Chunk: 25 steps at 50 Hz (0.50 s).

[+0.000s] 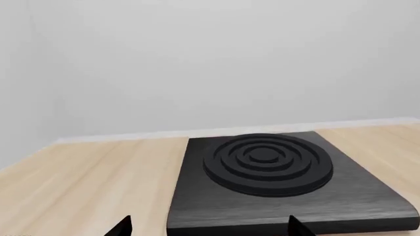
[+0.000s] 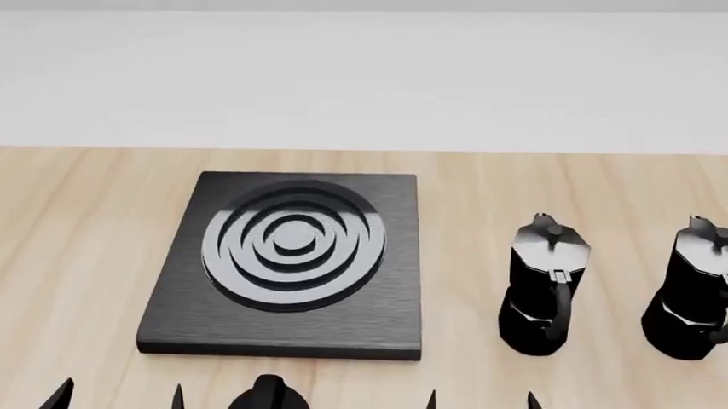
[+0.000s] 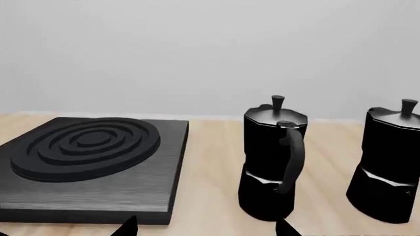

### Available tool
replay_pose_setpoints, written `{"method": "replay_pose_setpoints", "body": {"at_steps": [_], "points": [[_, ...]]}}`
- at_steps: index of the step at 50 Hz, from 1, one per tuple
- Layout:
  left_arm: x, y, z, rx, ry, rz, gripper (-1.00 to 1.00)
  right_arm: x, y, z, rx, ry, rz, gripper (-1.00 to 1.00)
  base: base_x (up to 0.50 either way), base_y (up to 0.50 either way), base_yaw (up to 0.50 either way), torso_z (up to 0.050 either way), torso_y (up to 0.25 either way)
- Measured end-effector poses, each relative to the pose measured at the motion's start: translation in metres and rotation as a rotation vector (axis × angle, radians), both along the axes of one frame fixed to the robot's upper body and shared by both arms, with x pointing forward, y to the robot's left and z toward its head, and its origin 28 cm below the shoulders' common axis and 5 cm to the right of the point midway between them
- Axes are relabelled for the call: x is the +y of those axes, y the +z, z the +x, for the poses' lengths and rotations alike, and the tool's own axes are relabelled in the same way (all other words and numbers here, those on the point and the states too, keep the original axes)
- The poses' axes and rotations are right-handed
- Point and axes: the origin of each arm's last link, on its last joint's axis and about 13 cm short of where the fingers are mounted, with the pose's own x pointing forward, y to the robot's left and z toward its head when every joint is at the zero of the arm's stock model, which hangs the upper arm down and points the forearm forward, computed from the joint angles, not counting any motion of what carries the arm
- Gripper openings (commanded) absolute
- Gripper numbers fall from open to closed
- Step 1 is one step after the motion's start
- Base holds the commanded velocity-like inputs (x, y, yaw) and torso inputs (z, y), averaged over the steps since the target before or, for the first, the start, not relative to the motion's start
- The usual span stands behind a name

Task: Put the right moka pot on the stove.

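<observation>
The stove (image 2: 285,264) is a flat black slab with a ringed round burner, lying left of centre on the wooden table; it also shows in the left wrist view (image 1: 276,182) and the right wrist view (image 3: 85,162). Two identical black moka pots stand upright to its right. The right moka pot (image 2: 694,290) is at the head view's right edge and shows in the right wrist view (image 3: 390,162). The other pot (image 2: 544,285) stands between it and the stove. My left gripper (image 2: 119,399) is open and empty at the near edge. My right gripper (image 2: 480,400) is open and empty, short of the left pot.
A small black round knob (image 2: 268,396) sits at the near edge in front of the stove. A white wall runs behind the light wooden table (image 2: 80,221).
</observation>
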Motion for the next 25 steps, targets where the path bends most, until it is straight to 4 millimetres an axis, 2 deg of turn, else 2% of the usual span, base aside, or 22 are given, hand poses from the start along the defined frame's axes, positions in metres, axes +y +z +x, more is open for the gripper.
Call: {"method": "replay_pose_setpoints", "body": {"at_steps": [25], "points": [[-0.0005, 0.0005, 0.0004, 0.006, 0.001, 0.005, 1.00, -0.0008, -0.0008, 0.0006, 0.004, 0.000, 0.002, 1.00, 0.21, -0.10, 0.00, 0.000, 0.000]]}}
